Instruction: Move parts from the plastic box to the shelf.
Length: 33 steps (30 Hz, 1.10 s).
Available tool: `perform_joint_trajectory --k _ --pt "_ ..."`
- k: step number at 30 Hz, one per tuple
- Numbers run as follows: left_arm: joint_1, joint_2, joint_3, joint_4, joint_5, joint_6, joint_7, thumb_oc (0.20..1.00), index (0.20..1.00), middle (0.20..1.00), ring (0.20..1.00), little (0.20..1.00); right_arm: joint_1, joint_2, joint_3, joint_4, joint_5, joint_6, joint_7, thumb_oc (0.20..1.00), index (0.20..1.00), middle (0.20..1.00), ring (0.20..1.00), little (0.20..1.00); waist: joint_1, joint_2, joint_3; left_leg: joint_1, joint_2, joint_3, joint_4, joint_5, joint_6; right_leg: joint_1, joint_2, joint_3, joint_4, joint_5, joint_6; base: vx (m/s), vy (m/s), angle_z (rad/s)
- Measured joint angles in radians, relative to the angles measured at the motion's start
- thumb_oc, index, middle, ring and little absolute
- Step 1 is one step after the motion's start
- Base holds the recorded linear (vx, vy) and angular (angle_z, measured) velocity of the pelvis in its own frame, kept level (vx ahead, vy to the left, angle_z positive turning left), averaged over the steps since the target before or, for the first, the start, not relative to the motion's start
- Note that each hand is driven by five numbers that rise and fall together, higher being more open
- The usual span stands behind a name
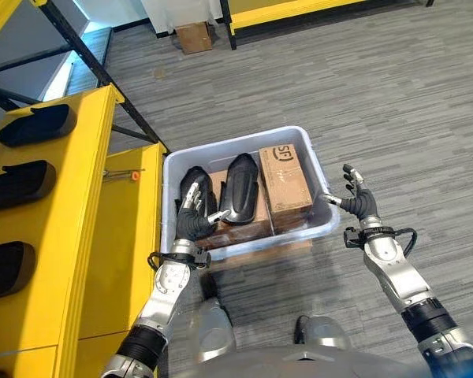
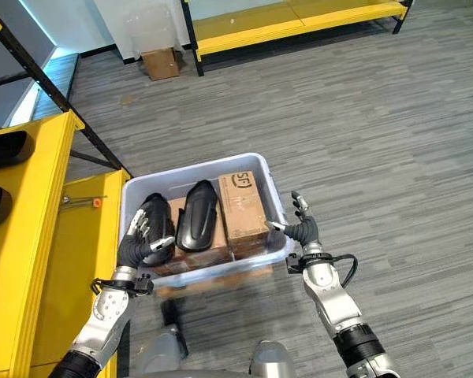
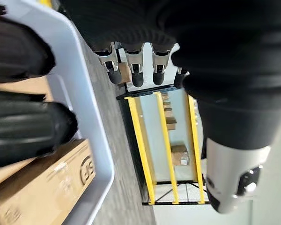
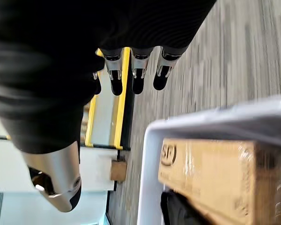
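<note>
A pale grey plastic box (image 1: 236,143) stands on the floor before me. It holds two black moulded parts (image 1: 241,189) (image 1: 195,179) and a brown carton (image 1: 284,177), with more cardboard beneath. My left hand (image 1: 192,219) hovers over the left black part at the box's near-left corner, fingers straight and open. In the left wrist view both black parts (image 3: 23,126) lie beside those fingers. My right hand (image 1: 359,201) is open just outside the box's right wall, thumb toward the rim. The yellow shelf (image 1: 79,236) on the left carries black parts (image 1: 31,126) on its flat surface.
A black slanted frame (image 1: 102,71) rises behind the yellow shelf. A small orange item (image 1: 135,176) lies on the shelf's ledge by the box. Farther off are a tall yellow rack (image 2: 299,20) and a small carton (image 2: 160,63). Grey carpet spreads to the right.
</note>
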Motion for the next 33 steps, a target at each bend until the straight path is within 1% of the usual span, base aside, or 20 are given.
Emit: perform_joint_trajectory --k 1,2,3,4,5,6,9,10,11,13,15,16,18,22,25,26,28,29,31,33 --pt "-0.015 0.0 0.0 0.001 0.0 0.004 -0.006 1.0 1.0 1.0 1.0 1.0 0.008 0.004 -0.001 -0.001 0.011 0.002 0.005 1.0 1.0 1.0 1.0 1.0 -0.007 -0.012 0.007 0.015 -0.02 -0.015 -0.036 -0.013 0.006 -0.068 -0.038 0.004 0.115 -0.077 0.008 0.09 0.193 0.4" --pt "-0.031 -0.004 0.005 0.001 -0.002 0.005 -0.006 1.0 1.0 1.0 1.0 1.0 0.002 0.004 0.003 -0.012 0.022 0.005 0.018 1.0 1.0 1.0 1.0 1.0 0.009 -0.025 0.007 0.016 -0.034 -0.021 -0.066 -0.016 0.004 -0.123 -0.053 0.007 0.091 -0.096 0.006 0.08 0.176 0.44" --pt "-0.049 0.01 0.009 0.002 -0.001 0.008 -0.007 1.0 1.0 1.0 1.0 1.0 -0.004 0.007 0.002 -0.04 0.026 0.009 0.024 1.0 1.0 1.0 1.0 1.0 0.017 -0.039 0.019 0.003 -0.058 -0.024 -0.077 -0.016 -0.005 -0.15 -0.07 0.01 -0.005 -0.008 0.012 0.09 0.176 0.53" --pt "-0.049 0.018 -0.006 0.002 0.001 0.016 -0.01 1.0 1.0 1.0 1.0 1.0 -0.005 0.014 0.001 -0.04 0.028 0.016 0.025 1.0 1.0 1.0 1.0 1.0 0.011 -0.04 0.019 0.008 -0.068 -0.031 -0.089 -0.04 -0.042 -0.14 -0.084 -0.003 -0.013 0.026 0.027 0.1 0.167 0.39" --pt "-0.037 0.02 -0.011 0.002 0.001 0.017 -0.01 1.0 1.0 1.0 1.0 1.0 -0.007 0.025 0.0 -0.04 0.037 0.024 0.027 1.0 1.0 1.0 1.0 1.0 0.033 -0.043 0.019 0.019 -0.078 -0.019 -0.086 -0.06 -0.067 -0.137 -0.095 0.008 -0.017 0.026 0.032 0.09 0.127 0.22" --pt "-0.022 0.023 -0.01 0.002 0.001 0.018 -0.009 1.0 1.0 1.0 1.0 1.0 -0.008 0.038 0.0 -0.041 0.037 0.028 0.028 1.0 1.0 1.0 1.0 1.0 0.037 -0.042 0.019 0.023 -0.087 -0.013 -0.084 -0.069 -0.07 -0.117 -0.103 0.01 -0.03 0.026 0.033 0.09 0.113 -0.09" --pt "0.001 0.032 -0.008 0.001 0.002 0.025 -0.007 1.0 1.0 1.0 1.0 1.0 -0.006 0.043 0.003 -0.066 0.063 0.048 0.028 1.0 1.0 1.0 1.0 1.0 0.042 -0.042 0.019 0.019 -0.107 -0.017 -0.09 -0.074 -0.065 -0.105 -0.112 0.009 -0.078 0.049 0.061 0.06 0.072 0.06" --pt "0.011 0.036 -0.008 0.0 0.002 0.026 -0.006 1.0 1.0 1.0 1.0 1.0 -0.006 0.048 0.003 -0.071 0.066 0.055 0.027 1.0 1.0 1.0 1.0 1.0 0.043 -0.044 0.02 0.019 -0.111 -0.016 -0.092 -0.075 -0.062 -0.091 -0.111 0.008 -0.1 0.066 0.06 0.01 0.055 -0.03" --pt "0.025 0.04 -0.008 -0.004 0.002 0.028 -0.001 1.0 1.0 1.0 1.0 1.0 -0.007 0.048 0.003 -0.073 0.086 0.068 0.022 1.0 1.0 1.0 1.0 1.0 0.044 -0.049 0.021 0.017 -0.113 -0.016 -0.091 -0.075 -0.063 -0.079 -0.109 0.006 -0.132 0.083 0.07 -0.04 0.066 -0.03" --pt "0.027 0.04 -0.009 -0.009 0.001 0.028 0.002 1.0 1.0 1.0 1.0 1.0 -0.007 0.052 0.006 -0.073 0.107 0.08 0.011 1.0 1.0 1.0 1.0 1.0 0.053 -0.05 0.023 -0.001 -0.112 -0.02 -0.087 -0.072 -0.058 -0.083 -0.104 -0.002 -0.15 0.096 0.071 -0.09 0.076 0.02" --pt "0.011 0.042 -0.012 -0.051 0.0 0.027 0.016 1.0 1.0 1.0 1.0 1.0 -0.017 0.067 0.006 -0.072 0.133 0.081 -0.017 1.0 1.0 1.0 1.0 1.0 0.063 -0.052 0.034 -0.063 -0.104 -0.031 -0.063 -0.07 -0.057 -0.129 -0.096 -0.009 -0.151 0.104 0.066 -0.1 0.061 0.11" --pt "-0.01 0.043 -0.019 -0.053 -0.001 0.028 0.022 1.0 1.0 1.0 1.0 1.0 -0.023 0.076 0.009 -0.069 0.151 0.094 -0.028 1.0 1.0 1.0 1.0 1.0 0.073 -0.053 0.042 -0.09 -0.1 -0.035 -0.053 -0.067 -0.054 -0.146 -0.092 -0.016 -0.153 0.107 0.064 -0.14 0.077 0.13" --pt "-0.033 0.043 -0.025 -0.056 -0.001 0.027 0.023 1.0 1.0 1.0 1.0 1.0 -0.051 0.09 0.02 -0.068 0.174 0.099 -0.051 1.0 1.0 1.0 1.0 1.0 0.089 -0.051 0.078 -0.093 -0.1 -0.039 -0.05 -0.066 -0.052 -0.147 -0.092 -0.019 -0.151 0.107 0.064 -0.11 0.067 0.08" --pt "-0.072 0.056 -0.046 -0.096 -0.032 0.027 0.023 1.0 1.0 1.0 1.0 1.0 -0.131 0.111 0.018 -0.037 0.181 0.096 -0.117 1.0 1.0 1.0 1.0 1.0 0.098 -0.032 0.135 -0.154 -0.099 -0.06 -0.022 -0.068 -0.053 -0.19 -0.093 -0.031 -0.139 0.108 0.063 -0.07 0.077 0.11" --pt "-0.102 0.065 -0.047 -0.114 -0.039 0.027 0.027 1.0 1.0 1.0 1.0 1.0 -0.177 0.116 0.014 -0.014 0.179 0.096 -0.134 1.0 1.0 1.0 1.0 1.0 0.111 -0.015 0.186 -0.172 -0.101 -0.06 -0.017 -0.066 -0.05 -0.211 -0.099 -0.033 -0.126 0.108 0.063 -0.03 0.085 0.04" --pt "-0.113 0.065 -0.049 -0.114 -0.04 0.027 0.039 1.0 1.0 1.0 1.0 1.0 -0.179 0.12 0.02 -0.016 0.179 0.096 -0.137 1.0 1.0 1.0 1.0 1.0 0.119 -0.012 0.199 -0.178 -0.106 -0.061 -0.015 -0.067 -0.049 -0.216 -0.102 -0.033 -0.124 0.107 0.063 -0.05 0.09 0.01" --pt "-0.136 0.064 -0.051 -0.118 -0.043 0.027 0.051 1.0 1.0 1.0 1.0 1.0 -0.196 0.121 0.041 -0.015 0.176 0.094 -0.149 1.0 1.0 1.0 1.0 1.0 0.122 -0.004 0.23 -0.201 -0.112 -0.066 0.002 -0.07 -0.045 -0.23 -0.107 -0.04 -0.115 0.104 0.064 -0.05 0.071 0.11" --pt "-0.152 0.065 -0.056 -0.118 -0.043 0.027 0.057 1.0 1.0 1.0 1.0 1.0 -0.206 0.121 0.047 -0.012 0.165 0.093 -0.158 1.0 1.0 1.0 1.0 1.0 0.122 0.002 0.234 -0.224 -0.113 -0.079 0.005 -0.069 -0.045 -0.249 -0.108 -0.045 -0.11 0.104 0.064 -0.05 0.072 0.17" --pt "-0.175 0.065 -0.069 -0.119 -0.065 0.029 0.061 1.0 1.0 1.0 1.0 1.0 -0.218 0.126 0.049 -0.01 0.131 0.093 -0.173 1.0 1.0 1.0 1.0 1.0 0.132 0.008 0.245 -0.244 -0.117 -0.082 0.011 -0.067 -0.041 -0.264 -0.111 -0.05 -0.104 0.104 0.064 -0.03 0.085 0.12" --pt "-0.182 0.065 -0.071 -0.116 -0.07 0.031 0.067 1.0 1.0 1.0 1.0 1.0 -0.268 0.133 0.05 -0.003 0.1 0.092 -0.228 1.0 1.0 1.0 1.0 1.0 0.148 0.007 0.255 -0.262 -0.12 -0.084 0.016 -0.069 -0.039 -0.287 -0.116 -0.049 -0.09 0.099 0.066 0.01 0.096 0.04"
